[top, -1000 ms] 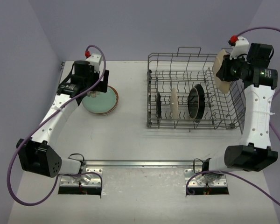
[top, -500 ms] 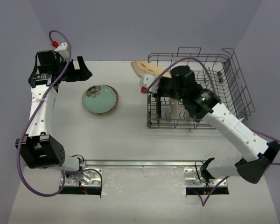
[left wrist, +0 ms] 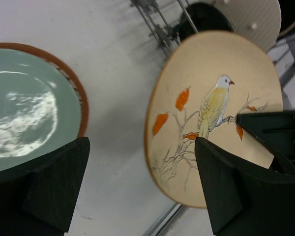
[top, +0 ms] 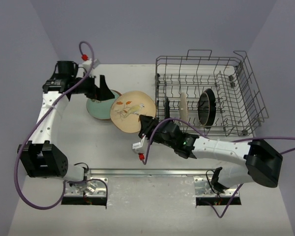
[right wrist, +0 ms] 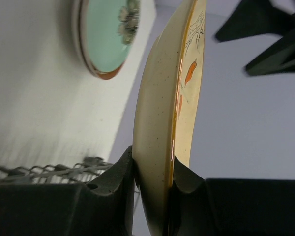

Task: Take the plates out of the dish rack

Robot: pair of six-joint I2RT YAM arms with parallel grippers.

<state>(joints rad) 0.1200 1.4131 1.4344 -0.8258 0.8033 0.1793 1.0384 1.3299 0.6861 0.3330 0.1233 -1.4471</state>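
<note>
Carrying the cream bird plate (top: 132, 110) away from the dish rack (top: 206, 132), which is standing by the table's far right corner; half a second ago still holding it above the rack. Right tool (top: 143, 122) clenching the rim, plate tilted, just beside the stack of plates (top: 95, 108) toward the far left corner. Left tool (top: 103, 91) coming back over that stack, fingers released. Probably preparing a handover or a laying down; three remaining plates (top: 183, 108) waiting in the rack.

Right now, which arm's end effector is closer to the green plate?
Left. The left end effector, open, hovers over the green plate; the right end effector sits farther right, gripping the bird plate.
</note>
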